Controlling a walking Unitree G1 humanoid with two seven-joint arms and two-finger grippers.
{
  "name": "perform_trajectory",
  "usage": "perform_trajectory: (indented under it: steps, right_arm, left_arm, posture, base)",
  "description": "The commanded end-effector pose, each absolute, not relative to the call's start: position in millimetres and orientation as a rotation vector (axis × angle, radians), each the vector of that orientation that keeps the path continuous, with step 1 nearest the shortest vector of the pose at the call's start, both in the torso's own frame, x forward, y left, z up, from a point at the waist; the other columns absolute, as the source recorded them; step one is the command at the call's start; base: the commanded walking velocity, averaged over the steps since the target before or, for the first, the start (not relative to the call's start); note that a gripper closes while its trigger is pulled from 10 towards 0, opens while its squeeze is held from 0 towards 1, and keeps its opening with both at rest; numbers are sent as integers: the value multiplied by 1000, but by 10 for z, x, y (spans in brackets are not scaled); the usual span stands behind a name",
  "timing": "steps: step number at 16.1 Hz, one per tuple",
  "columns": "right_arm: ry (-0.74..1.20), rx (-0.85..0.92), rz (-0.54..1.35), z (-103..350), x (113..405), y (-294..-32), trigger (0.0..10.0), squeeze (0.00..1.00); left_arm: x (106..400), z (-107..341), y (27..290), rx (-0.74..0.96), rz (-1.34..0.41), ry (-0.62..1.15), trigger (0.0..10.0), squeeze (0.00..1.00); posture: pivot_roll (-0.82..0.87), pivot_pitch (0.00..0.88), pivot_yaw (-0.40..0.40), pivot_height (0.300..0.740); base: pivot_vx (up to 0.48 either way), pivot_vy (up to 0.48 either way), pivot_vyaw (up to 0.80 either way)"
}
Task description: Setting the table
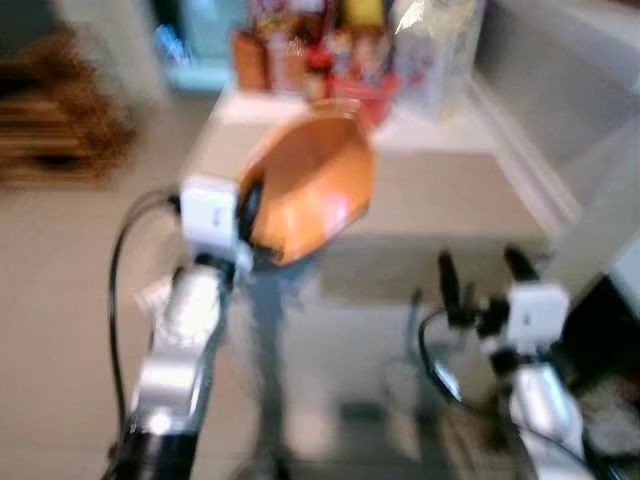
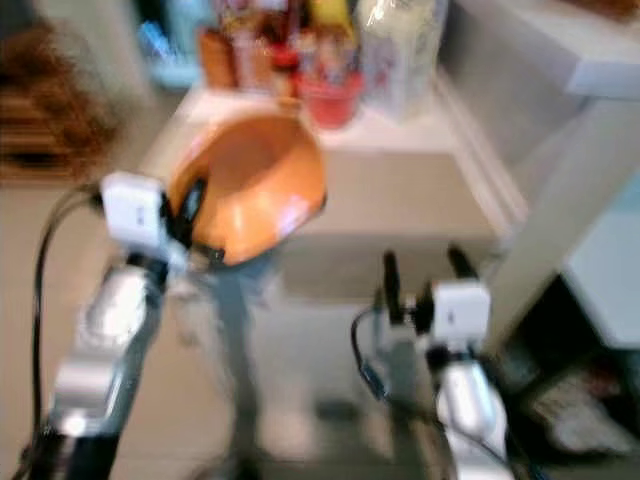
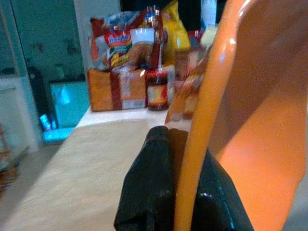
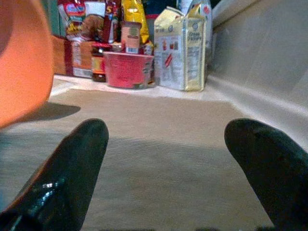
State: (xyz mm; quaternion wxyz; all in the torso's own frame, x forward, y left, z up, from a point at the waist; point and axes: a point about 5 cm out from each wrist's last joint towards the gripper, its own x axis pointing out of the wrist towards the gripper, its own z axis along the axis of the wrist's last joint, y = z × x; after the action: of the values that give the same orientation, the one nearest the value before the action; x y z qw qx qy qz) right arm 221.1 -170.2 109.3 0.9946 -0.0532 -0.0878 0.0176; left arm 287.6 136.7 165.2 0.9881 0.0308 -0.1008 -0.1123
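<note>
An orange bowl (image 1: 310,185) hangs tilted on its side above the near part of a beige table (image 1: 450,195). My left gripper (image 1: 247,210) is shut on its rim; in the left wrist view black fingers (image 3: 149,192) clamp the orange rim (image 3: 202,125). My right gripper (image 1: 478,268) is open at the table's near edge, lower and to the right of the bowl. Its two black fingertips (image 4: 72,163) stand wide apart over a tan placemat (image 4: 159,130), with nothing between them. The bowl (image 4: 21,62) shows beside them.
Groceries crowd the table's far end: a red tub (image 4: 127,70), a carton (image 4: 180,48), a jar (image 3: 156,89), snack bags (image 3: 127,43) and an orange box (image 3: 113,89). A white wall ledge (image 1: 530,170) runs along the right. A wooden rack (image 1: 55,110) stands on the floor at left.
</note>
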Motion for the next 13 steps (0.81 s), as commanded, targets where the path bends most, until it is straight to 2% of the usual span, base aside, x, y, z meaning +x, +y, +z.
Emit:
perform_trajectory:
  steps: [1, 6, 13]
  right_arm:
    - [-169, -101, 33, 1080, 2196, -1697, 10000, 0]
    - [-162, -104, 33, 1083, 2187, -1697, 10000, 0]
    - [-149, -111, 37, 1060, 2200, -1716, 10000, 0]
  left_arm:
    - [2921, 1620, 1389, 85, -218, -169, 0, 0]
    - [2909, 1632, 1351, 62, -238, -170, 0, 0]
    - [2870, 1662, 1320, 42, -248, -199, 0, 0]
  posture:
    - [-115, 8, 36, 736]
    - [-120, 14, 35, 736]
    - [-116, 1, 29, 736]
  base:
    - [0, 0, 0]
    - [0, 0, 0]
    - [0, -480, 0]
